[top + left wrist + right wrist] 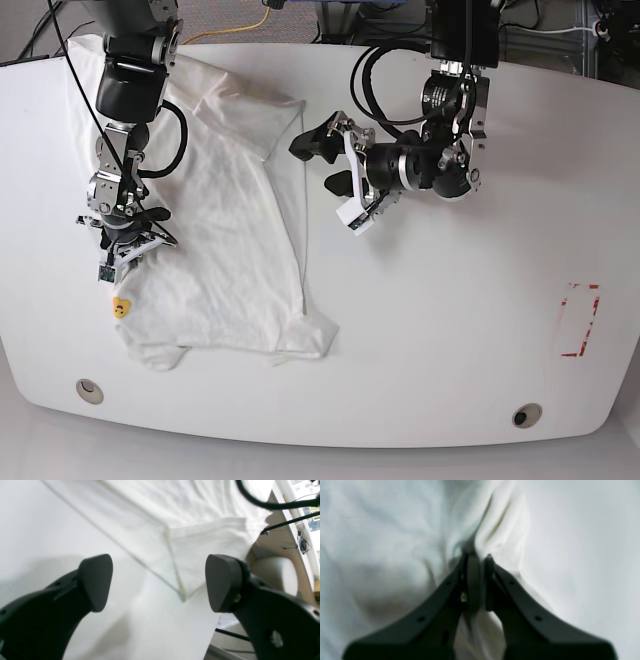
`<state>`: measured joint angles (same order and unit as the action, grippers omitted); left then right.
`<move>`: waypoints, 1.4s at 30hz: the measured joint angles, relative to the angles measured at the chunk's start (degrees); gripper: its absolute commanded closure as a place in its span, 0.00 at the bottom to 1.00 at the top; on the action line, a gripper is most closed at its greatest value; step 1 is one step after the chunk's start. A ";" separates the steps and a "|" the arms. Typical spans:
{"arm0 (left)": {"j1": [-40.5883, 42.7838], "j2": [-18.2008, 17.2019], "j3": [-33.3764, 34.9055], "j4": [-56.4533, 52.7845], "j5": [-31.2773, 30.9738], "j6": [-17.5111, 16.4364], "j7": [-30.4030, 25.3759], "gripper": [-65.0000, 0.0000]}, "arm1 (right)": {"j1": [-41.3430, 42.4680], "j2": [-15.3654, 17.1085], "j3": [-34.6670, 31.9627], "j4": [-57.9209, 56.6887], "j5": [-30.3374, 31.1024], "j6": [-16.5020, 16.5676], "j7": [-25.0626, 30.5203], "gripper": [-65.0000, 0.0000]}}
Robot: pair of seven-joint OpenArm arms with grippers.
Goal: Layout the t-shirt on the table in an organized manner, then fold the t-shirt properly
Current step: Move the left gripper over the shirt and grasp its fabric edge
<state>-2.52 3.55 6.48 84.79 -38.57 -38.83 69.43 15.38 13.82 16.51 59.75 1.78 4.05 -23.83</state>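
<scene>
Table (450,330), white with curved edges, fills the base view and carries everything else. Relative to the t-shirt, the red tape rectangle (578,320) lies far off toward the table's other end, and two round grommet holes (90,390) sit along the near edge, one just below the shirt's lower corner, the other well apart from it. The t-shirt (235,230), white and lightly wrinkled, lies spread on the table with one sleeve reaching toward the far edge and its lower corners curled. A small yellow mark (121,308) shows on the cloth near its outer edge. The left gripper (325,160) hovers just beside the shirt's inner edge, jaws spread wide and empty; in its wrist view the sleeve's hemmed corner (183,596) lies between and beyond the fingers (96,580), untouched. The right gripper (480,557) sits over the shirt's opposite, outer edge, jaws pinched on a bunched fold of the cloth.
</scene>
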 measured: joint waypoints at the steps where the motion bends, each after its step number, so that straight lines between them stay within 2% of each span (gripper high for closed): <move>1: -0.33 -0.13 0.42 -1.07 0.39 -0.02 0.09 0.16 | -0.02 0.02 0.00 0.00 -0.02 0.00 0.02 0.96; 15: -6.64 0.09 10.71 -10.91 -0.79 -0.22 -0.57 0.16 | -0.04 -0.17 0.00 0.11 0.15 -0.02 0.02 0.96; 21: -8.90 0.37 13.31 -14.71 -2.62 3.48 -2.67 0.16 | -0.04 -0.20 0.00 0.11 0.15 -0.02 0.02 0.96; 27: -12.07 0.61 17.97 -19.37 -3.26 3.85 -5.88 0.16 | -0.02 -0.22 0.00 0.11 0.17 -0.02 0.02 0.96; 34: -13.88 2.23 18.95 -23.87 -4.00 3.65 -7.23 0.16 | -0.02 -0.26 0.00 0.11 0.17 -0.02 0.00 0.96; 37: -14.01 2.32 18.99 -24.09 -4.00 3.63 -7.50 0.22 | -0.02 -0.22 0.04 0.11 0.17 -0.02 0.02 0.96; 42: -13.99 2.27 18.99 -24.33 -3.45 3.69 -7.56 0.45 | -0.02 -0.26 0.04 0.11 0.17 -0.02 0.02 0.96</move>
<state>-16.51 5.82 25.47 60.47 -42.02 -35.14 61.87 15.35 13.56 16.56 59.86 1.96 4.03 -23.81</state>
